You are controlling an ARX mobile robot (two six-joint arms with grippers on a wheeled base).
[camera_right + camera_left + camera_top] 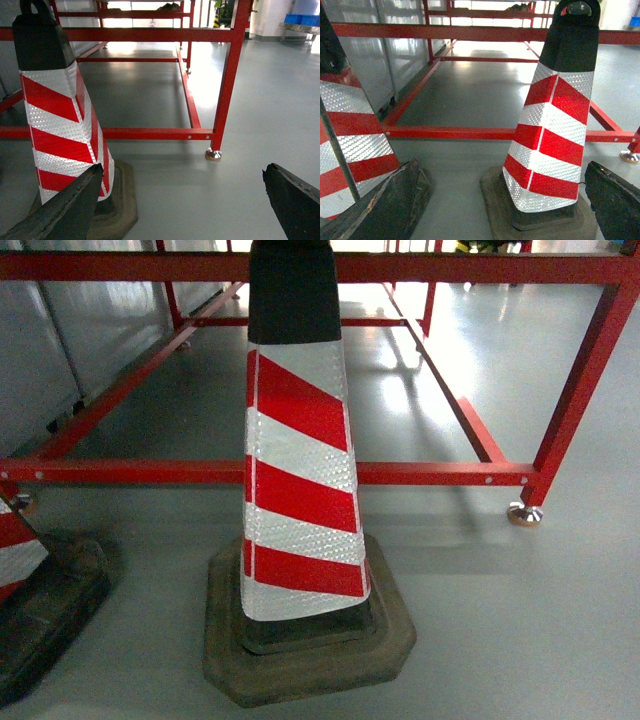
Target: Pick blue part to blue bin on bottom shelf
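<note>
The blue part is out of view in all three views. Far off in the right wrist view, blue containers [302,19] sit on a steel rack; they are too small to tell whether one is the blue bin on the bottom shelf. My left gripper [497,210] is open and empty, its dark fingers [385,210] spread low over the floor, with a traffic cone between and beyond them. My right gripper [177,205] is also open and empty above bare grey floor. Neither gripper shows in the head view.
A red-and-white striped traffic cone [300,470] on a dark rubber base stands directly ahead. A second cone [20,550] is at the left. Behind them runs a red metal frame [440,473] on levelling feet [524,514]. Grey floor [270,100] opens to the right.
</note>
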